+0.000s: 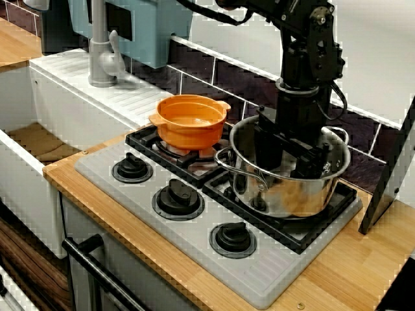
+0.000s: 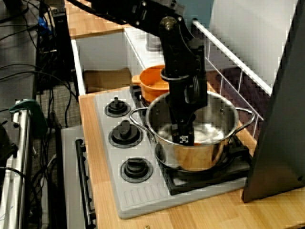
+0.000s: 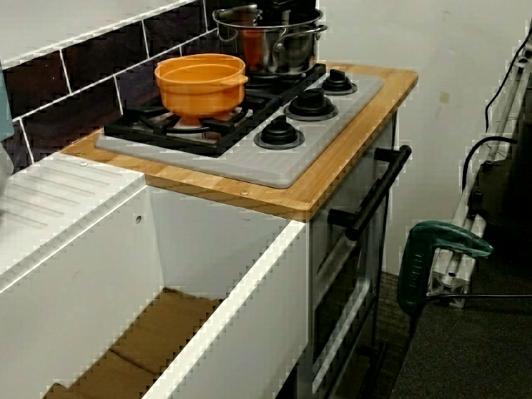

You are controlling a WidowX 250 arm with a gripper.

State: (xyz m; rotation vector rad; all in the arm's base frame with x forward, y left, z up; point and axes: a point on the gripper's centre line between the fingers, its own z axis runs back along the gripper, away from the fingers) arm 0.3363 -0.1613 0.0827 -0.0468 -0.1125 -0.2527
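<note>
A steel two-handled pot (image 1: 285, 194) stands on the stove's right-hand burner. My gripper (image 1: 292, 170) reaches straight down inside it, below the rim. Seen from the front of the stove, its two black fingers stand apart, so it is open with nothing visible between them. From the stove's right end, the gripper (image 2: 183, 137) hangs low in the pot (image 2: 195, 152), over a shiny bare bottom. An empty orange pot (image 1: 191, 126) sits on the neighbouring burner to the left, just apart from the steel one. From the sink side, the orange pot (image 3: 199, 87) is in front of the steel pot (image 3: 270, 37).
Three black knobs (image 1: 177, 197) line the grey stove top's front. A white sink basin (image 1: 26, 139) and grey faucet (image 1: 100, 55) lie to the left. A dark panel (image 1: 392, 175) leans at the right. An oven handle (image 3: 374, 195) and a green clamp (image 3: 432, 258) sit below counter level.
</note>
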